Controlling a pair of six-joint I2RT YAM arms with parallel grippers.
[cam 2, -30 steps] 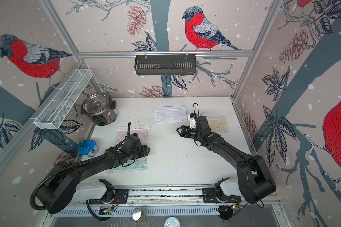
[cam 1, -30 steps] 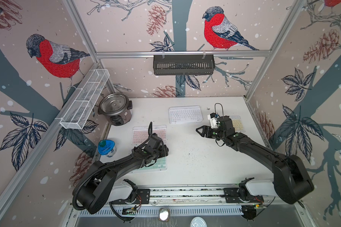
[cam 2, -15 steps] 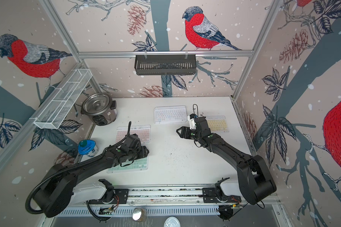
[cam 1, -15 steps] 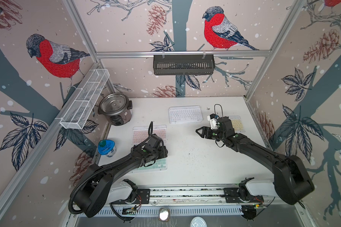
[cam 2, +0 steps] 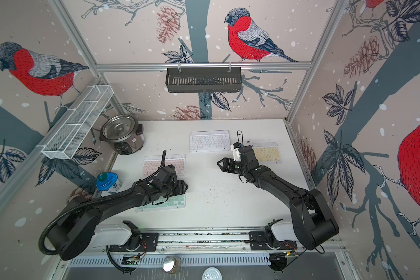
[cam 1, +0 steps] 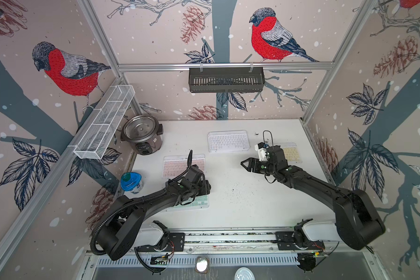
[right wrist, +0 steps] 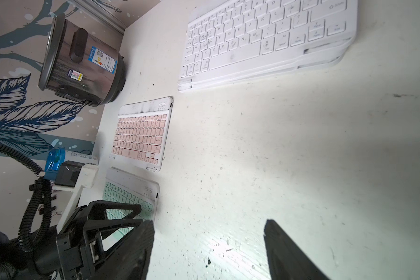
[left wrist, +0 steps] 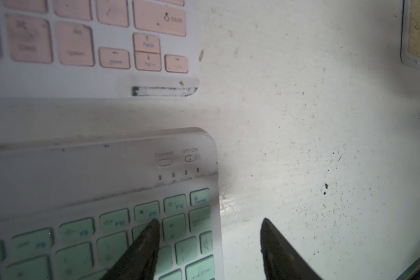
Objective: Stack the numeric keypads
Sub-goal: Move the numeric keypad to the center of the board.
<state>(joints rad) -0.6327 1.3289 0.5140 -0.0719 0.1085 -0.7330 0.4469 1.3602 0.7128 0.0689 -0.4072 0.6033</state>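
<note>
over the mint keypad (left wrist: pixel 83 237), the left pincer (left wrist: pixel 210 221) stays slightly open, gripping nothing.

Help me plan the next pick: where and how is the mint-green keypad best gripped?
Probably its short edge toward the table centre, approached low from that side: the mint-green keypad lies flat and thin, and the open left gripper hangs over that edge.

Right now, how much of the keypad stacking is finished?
Done: the white-topped stack stands at the back; the right wrist view shows several layers in it. In hand: the left gripper is open at the edge of the mint keypad, one finger on its keys. Left: the mint keypad, pink keypad and yellow keypad lie singly. The right gripper is open and empty.
</note>
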